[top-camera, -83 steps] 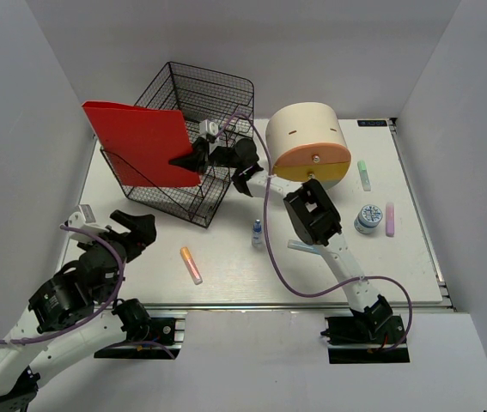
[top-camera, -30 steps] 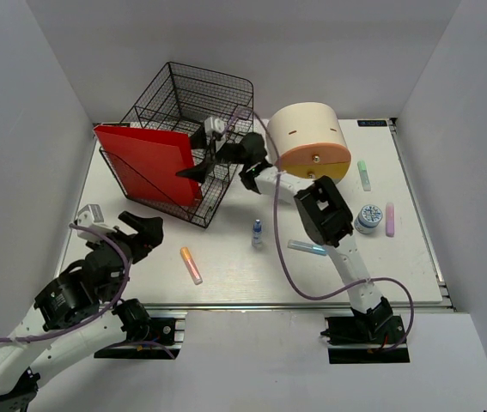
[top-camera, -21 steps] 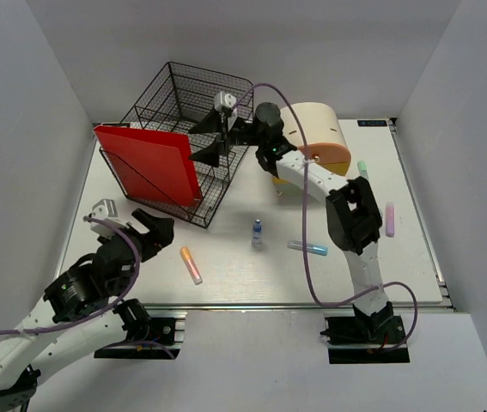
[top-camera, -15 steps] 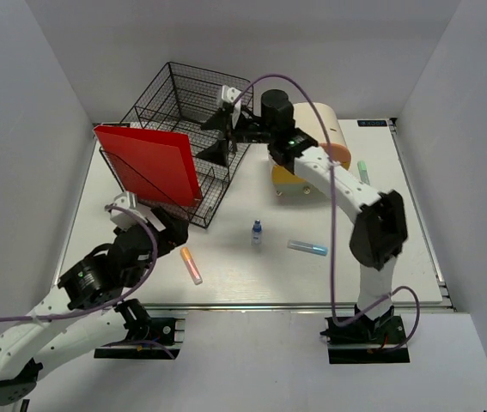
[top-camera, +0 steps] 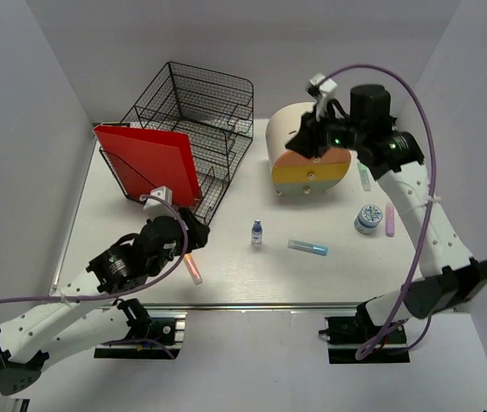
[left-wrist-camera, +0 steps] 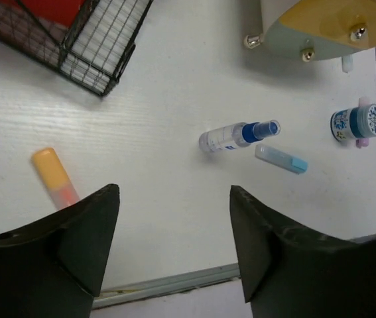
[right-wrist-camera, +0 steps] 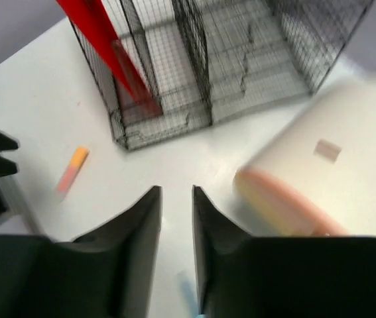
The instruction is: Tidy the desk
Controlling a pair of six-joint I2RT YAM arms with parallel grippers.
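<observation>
Top view: desk point(top-camera: 226, 287) is the white floor of the booth, with its rail on the near edge. On it I count 1 black mesh tray point(top-camera: 213, 103), 1 red folder point(top-camera: 153, 163) standing on edge in the tray's left end, 1 round beige drawer unit point(top-camera: 290, 150), 4 markers (orange marker point(top-camera: 191, 264), blue marker point(top-camera: 308, 247), green marker point(top-camera: 363, 175), pink marker point(top-camera: 390, 219)), 1 small bottle point(top-camera: 258, 233) and 1 round jar point(top-camera: 368, 218). Left gripper point(top-camera: 193, 238) sits by the tray's near corner, beside the orange marker. Right gripper point(top-camera: 306, 137) is over the drawer unit and hides part of its top. Left wrist: fingers spread wide, nothing between them. Bottle, blue marker and jar show whole. Orange marker's lower end is hidden behind the left finger. Pink marker is half behind the jar, green marker is only a tip, and tray and folder are cut off at the top. Right wrist: blurred. Fingers are nearly together with a slim gap, empty. Tray, folder, orange marker and drawer unit are readable, 1 each.
</observation>
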